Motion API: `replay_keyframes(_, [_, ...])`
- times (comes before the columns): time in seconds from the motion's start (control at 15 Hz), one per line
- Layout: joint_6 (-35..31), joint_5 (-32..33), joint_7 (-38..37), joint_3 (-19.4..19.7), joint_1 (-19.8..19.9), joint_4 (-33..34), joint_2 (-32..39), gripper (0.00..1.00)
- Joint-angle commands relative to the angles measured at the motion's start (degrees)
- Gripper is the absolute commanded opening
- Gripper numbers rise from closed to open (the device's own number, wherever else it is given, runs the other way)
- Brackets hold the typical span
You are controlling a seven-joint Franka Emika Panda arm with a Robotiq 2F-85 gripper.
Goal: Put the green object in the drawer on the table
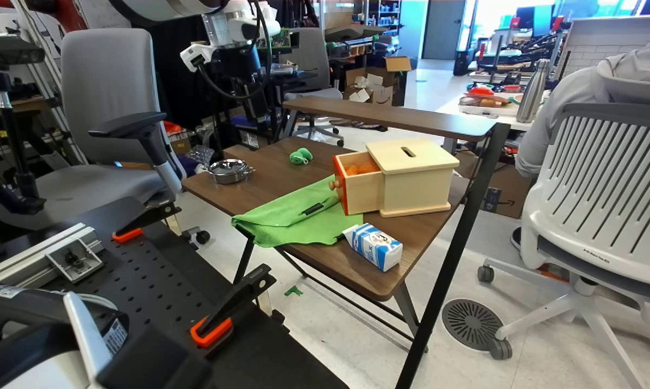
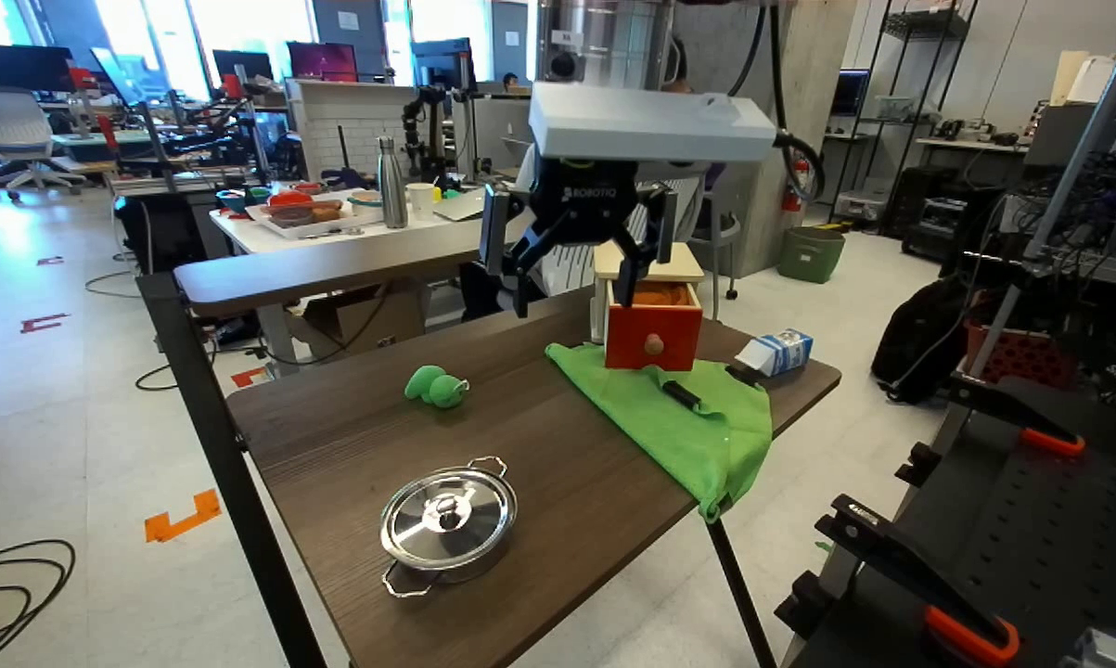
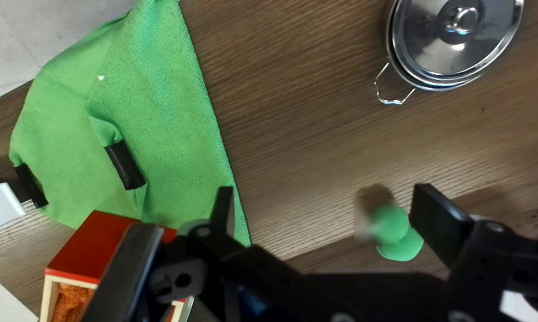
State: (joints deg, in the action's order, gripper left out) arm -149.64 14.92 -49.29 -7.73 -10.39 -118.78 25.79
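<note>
Green toy (image 2: pixel 439 390) on the desk (image 2: pixel 576 520), below your jaws | drawer (image 2: pixel 652 325) also below, jutting from its box | your jaws spread wide

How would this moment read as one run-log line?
pincer: open, empty, raised above table | green object: on table, outside drawer | drawer: pulled out | lidded pot: on table | placement: not yet done
</note>
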Motion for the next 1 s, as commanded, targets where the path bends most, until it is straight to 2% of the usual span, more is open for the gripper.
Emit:
replay_keyframes(0.0, [-1.79, -4.04, 2.64, 2.67, -2.84, 0.14, 0.30, 1.00])
replay_keyframes(0.47, [-3.23, -7.92, 4.28, 4.36, -4.33, 3.69, 3.40, 1.00])
replay_keyframes(0.93, [-1.56, -7.37, 3.97, 7.01, -7.56, 13.91, 12.94, 1.00])
